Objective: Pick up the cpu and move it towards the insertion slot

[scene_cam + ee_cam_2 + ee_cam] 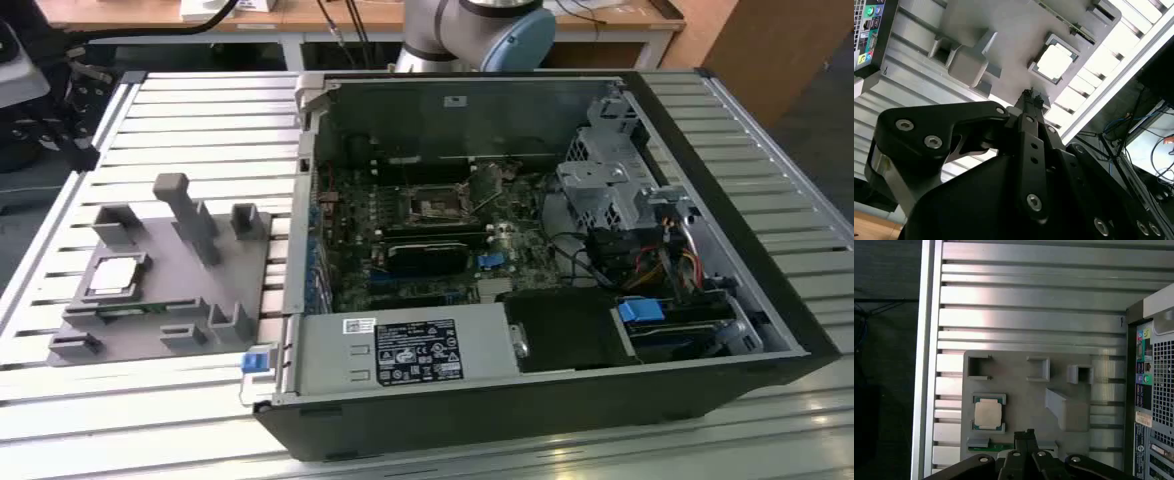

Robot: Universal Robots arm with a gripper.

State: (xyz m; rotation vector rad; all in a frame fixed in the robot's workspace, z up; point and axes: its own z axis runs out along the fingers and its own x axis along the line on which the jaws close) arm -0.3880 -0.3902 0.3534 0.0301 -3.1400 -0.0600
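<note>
The cpu (988,414) lies in a recess of the grey tray (1019,390) — the tool (1026,436), fingertips together, hangs near it, not touching.

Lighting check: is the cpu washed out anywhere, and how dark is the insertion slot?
In the second wrist view the cpu is blown out to near white, as are the table slats; in the first wrist view it is evenly lit, with mild sheen on the slats; in the exterior view the insertion slot sits in dim light but is readable.
</note>
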